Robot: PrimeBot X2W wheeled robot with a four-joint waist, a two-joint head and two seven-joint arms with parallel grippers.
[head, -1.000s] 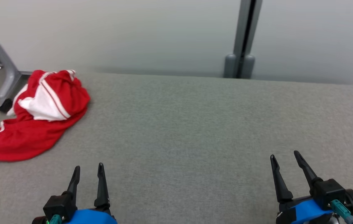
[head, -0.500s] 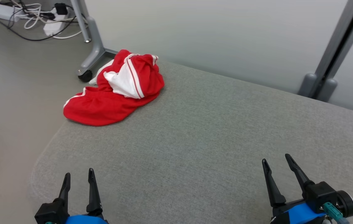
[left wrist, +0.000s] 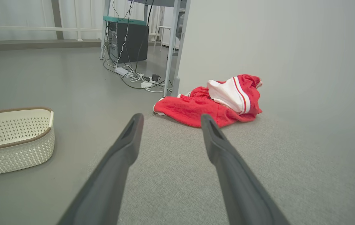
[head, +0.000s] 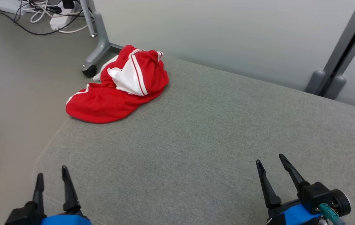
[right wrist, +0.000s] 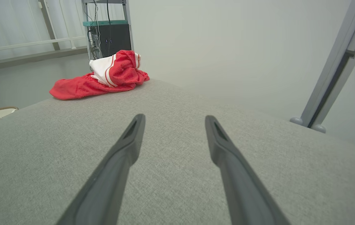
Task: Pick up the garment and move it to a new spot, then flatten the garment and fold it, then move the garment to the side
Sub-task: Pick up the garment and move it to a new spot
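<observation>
While left pincer [head: 52, 171] and right pincer [head: 269, 158] gape empty, garment [head: 118, 90] crumpled well ahead, leftward

Garment [head: 102, 106]: red fabric with thin white piping and a white panel.

Condition: crumpled in a loose heap, neither flattened nor folded.

Pose: a low, fairly flat red portion spreads to the near left. A bunched mound rises at the heap's far right, with the white panel and a striped red-and-white edge turned upward.

Location: far left corner of the grey table [head: 196, 134], reaching its left edge and close to its far edge.
</observation>
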